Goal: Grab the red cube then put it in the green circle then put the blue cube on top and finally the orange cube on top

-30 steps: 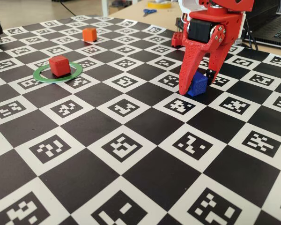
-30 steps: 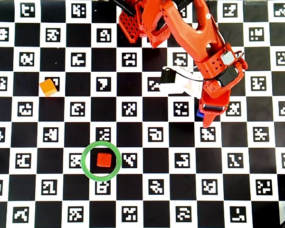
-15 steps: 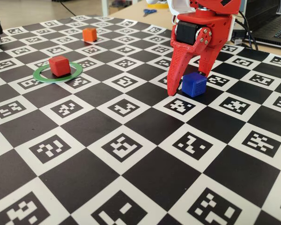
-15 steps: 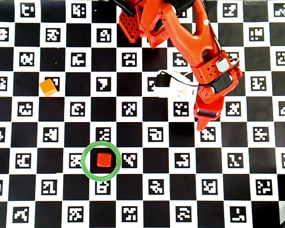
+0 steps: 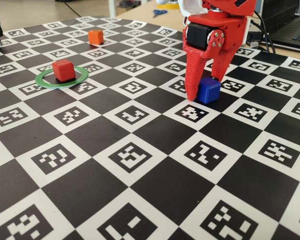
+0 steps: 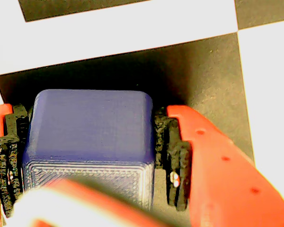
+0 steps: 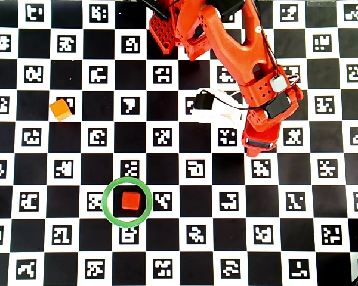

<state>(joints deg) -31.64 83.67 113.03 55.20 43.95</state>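
Since a second ago my red two-finger gripper [image 5: 202,96] has drawn a little toward the board's left edge in the overhead view and tightened around the small deep-blue plastic cube [image 5: 208,90], which was tipped then and now sits squarer between my fingers. The wrist view shows the blue cube [image 6: 89,142] bracketed by my black ribbed pads [image 6: 173,158], both touching its sides, so I judge my jaws clamped on it, low over a dark square of the checkered marker board [image 5: 140,150] near its right edge in the fixed view. The small matte red cube [image 7: 130,200] already lies inside the thin flat green ring [image 7: 110,211], well apart from me; the bright orange cube [image 7: 60,109] waits near the board's left edge overhead. To do this step well, I should lift straight up before travelling, keep the squeeze steady so the cube does not twist, and arrive above the red cube [image 5: 63,70] squared to its faces before lowering.
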